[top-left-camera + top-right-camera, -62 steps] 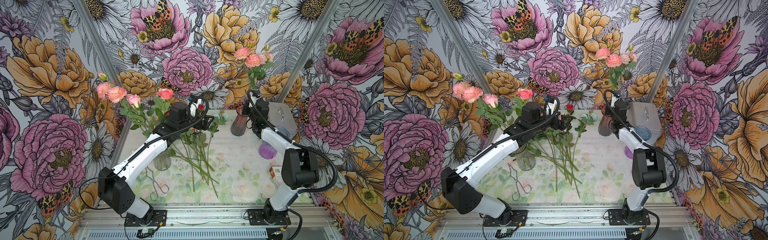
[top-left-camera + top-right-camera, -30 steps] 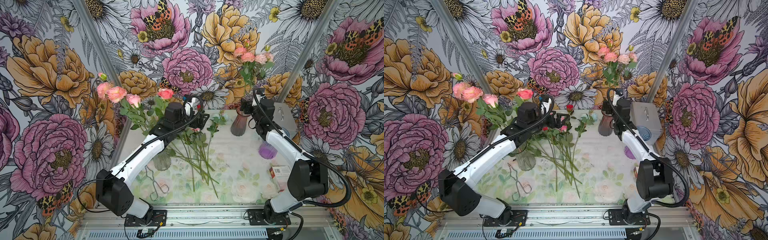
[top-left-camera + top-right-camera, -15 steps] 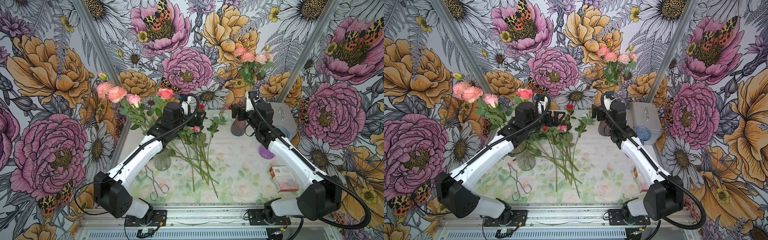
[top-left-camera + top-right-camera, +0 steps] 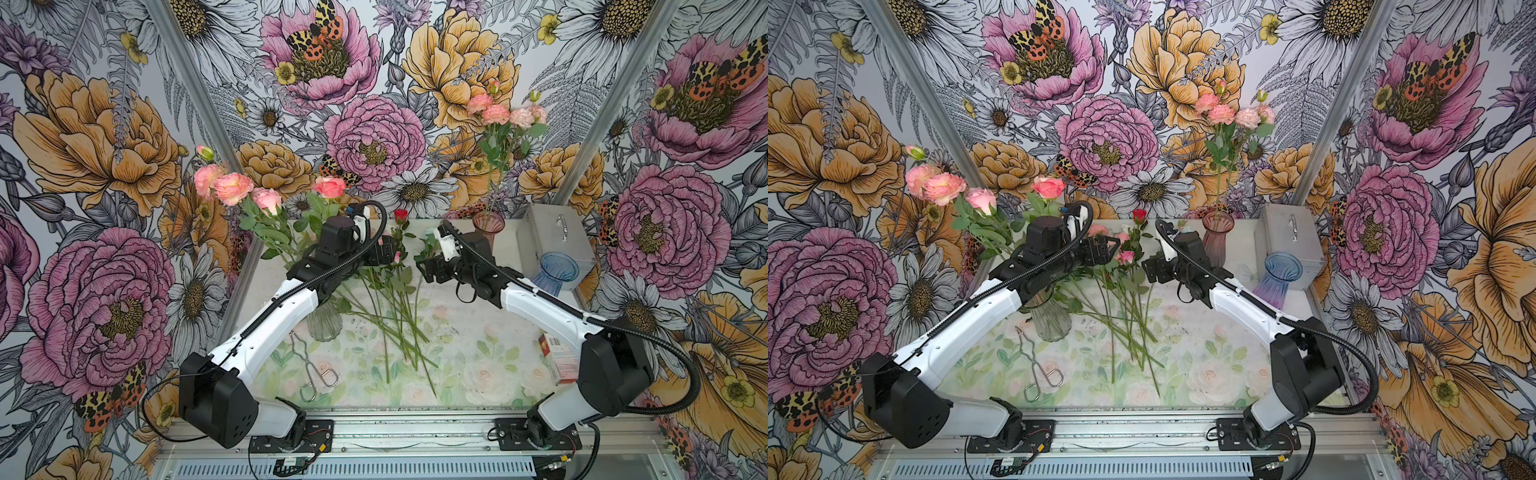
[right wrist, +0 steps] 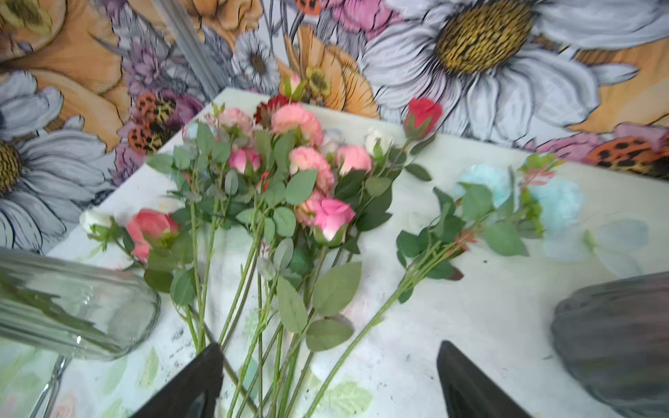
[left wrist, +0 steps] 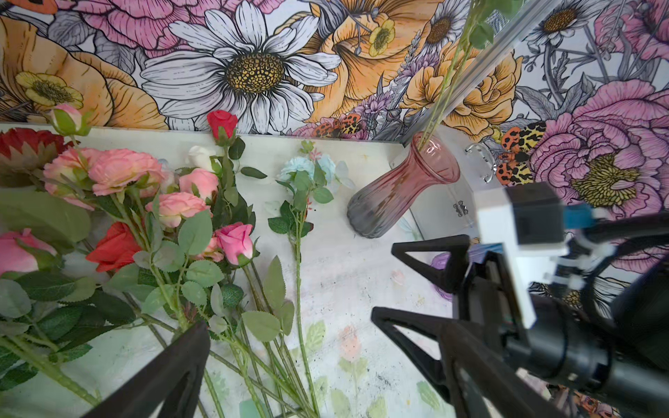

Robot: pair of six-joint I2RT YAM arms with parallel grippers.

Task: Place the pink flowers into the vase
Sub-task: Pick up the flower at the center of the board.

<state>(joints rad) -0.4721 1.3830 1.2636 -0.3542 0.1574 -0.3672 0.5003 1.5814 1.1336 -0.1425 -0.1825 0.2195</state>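
Wallpaper (image 4: 374, 145) of huge pink, orange and white blooms with spotted moths closes me in on three sides. Under me the counter (image 4: 478, 353) is pale, printed with faint roses and leaves and flecked with dark specks. At its back right stand a metal box (image 4: 559, 237) with a handle, a blue vase (image 4: 559, 270) and a smoky pink vase (image 4: 488, 226) holding some of the pink flowers (image 4: 496, 114) upright. At the left a clear vase (image 4: 324, 322) holds more of them. A red-and-white carton (image 4: 559, 357) lies by my right arm's base, its print too small to read. Metal tongs (image 4: 311, 370) lie near the front left.

The other pink ones lie in a mixed heap (image 4: 390, 299) mid-counter, among red roses (image 4: 401, 215) and pale blue blooms (image 6: 315, 168), heads toward the back wall. My left fingers (image 4: 1105, 251) hang spread wide at the heap's left side, just beside a pink rose. My right fingers (image 4: 1152, 270) are also spread, holding nothing, and face them from the heap's other side, near the pale blue stem.
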